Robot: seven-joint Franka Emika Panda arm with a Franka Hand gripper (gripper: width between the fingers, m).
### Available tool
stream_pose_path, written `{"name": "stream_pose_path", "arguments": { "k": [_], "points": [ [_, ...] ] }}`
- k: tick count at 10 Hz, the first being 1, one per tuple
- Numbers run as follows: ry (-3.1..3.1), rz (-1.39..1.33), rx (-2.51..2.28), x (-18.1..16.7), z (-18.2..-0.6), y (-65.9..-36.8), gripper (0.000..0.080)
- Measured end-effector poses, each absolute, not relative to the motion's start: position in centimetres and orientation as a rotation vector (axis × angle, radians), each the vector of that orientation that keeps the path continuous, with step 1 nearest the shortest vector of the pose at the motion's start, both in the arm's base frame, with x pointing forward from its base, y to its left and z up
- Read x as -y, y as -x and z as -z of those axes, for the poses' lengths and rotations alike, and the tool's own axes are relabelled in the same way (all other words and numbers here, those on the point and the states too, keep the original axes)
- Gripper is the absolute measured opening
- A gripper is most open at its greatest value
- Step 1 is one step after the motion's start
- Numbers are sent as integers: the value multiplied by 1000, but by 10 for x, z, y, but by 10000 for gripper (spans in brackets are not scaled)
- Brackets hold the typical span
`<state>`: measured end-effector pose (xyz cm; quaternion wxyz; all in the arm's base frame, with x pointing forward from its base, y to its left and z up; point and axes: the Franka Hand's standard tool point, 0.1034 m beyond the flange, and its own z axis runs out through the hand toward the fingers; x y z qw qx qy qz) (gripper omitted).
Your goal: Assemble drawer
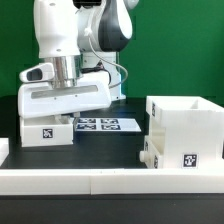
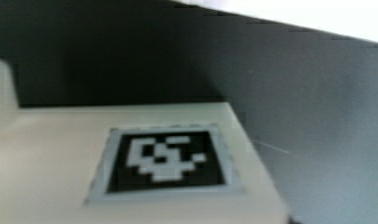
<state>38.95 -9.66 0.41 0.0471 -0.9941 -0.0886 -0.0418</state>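
Note:
My gripper (image 1: 66,80) stands at the exterior view's left, its fingers close together on the top edge of a white drawer tray (image 1: 70,100), which still sits on the table. The tray (image 1: 45,131) has a square tag. The large boxy casing (image 1: 186,125), open at the top and tagged on its front, stands at the exterior view's right. The wrist view is blurred and shows a white tray surface with a black-and-white tag (image 2: 165,160) very close. My fingers are out of sight there.
The marker board (image 1: 103,125) lies flat on the table between the tray and the casing. A low white border rail (image 1: 110,180) runs along the front edge. A green wall stands behind.

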Motion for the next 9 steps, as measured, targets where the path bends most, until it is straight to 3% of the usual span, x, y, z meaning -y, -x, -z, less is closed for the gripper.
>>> {"name": "stream_pose_path", "arguments": {
  "k": [4,9],
  "points": [
    [3031,132,218,92,-11,-398,45],
    [2989,123,214,24,-33,-437,44]
  ]
}}
